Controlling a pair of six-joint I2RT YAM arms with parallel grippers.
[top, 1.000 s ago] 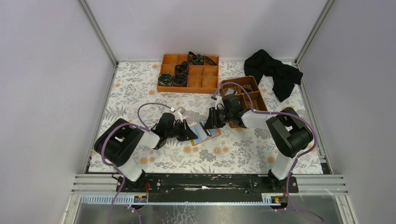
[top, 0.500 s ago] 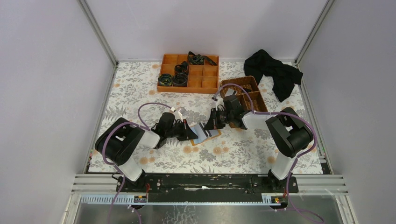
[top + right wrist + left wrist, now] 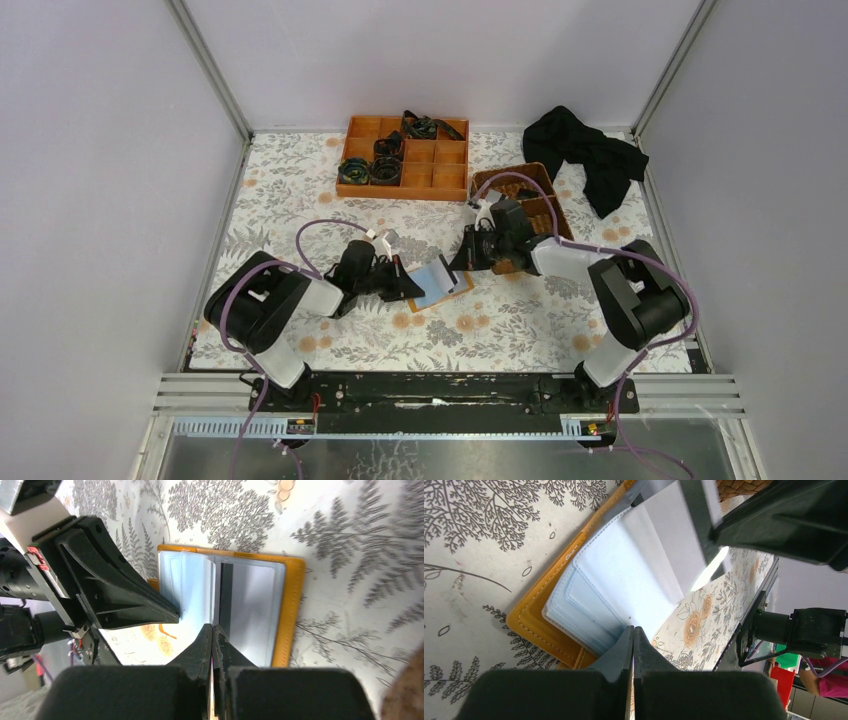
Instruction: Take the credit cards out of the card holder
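The card holder point(image 3: 455, 291) lies open on the flowered table, orange rim point(image 3: 292, 605) around pale blue-grey pockets point(image 3: 594, 580). My left gripper point(image 3: 414, 290) is shut, and its tips point(image 3: 634, 628) press on the holder's near leaf. From the other side my right gripper point(image 3: 463, 263) is shut, tips point(image 3: 212, 626) at the inner edge of a grey credit card point(image 3: 252, 605) with a dark stripe. In the left wrist view that card point(image 3: 669, 535) slants up out of the pocket toward the right gripper point(image 3: 715, 532). Another grey card with a dark stripe shows in the open holder.
An orange compartment tray point(image 3: 400, 193) holding dark coiled items stands at the back. A brown wicker basket point(image 3: 562, 218) sits just behind the right gripper. A black cloth point(image 3: 590, 155) lies at the back right. Frame posts and grey walls close in the table.
My right gripper has closed at the card's edge and drawn a little to the right, away from the holder. The left gripper has stayed shut in place.
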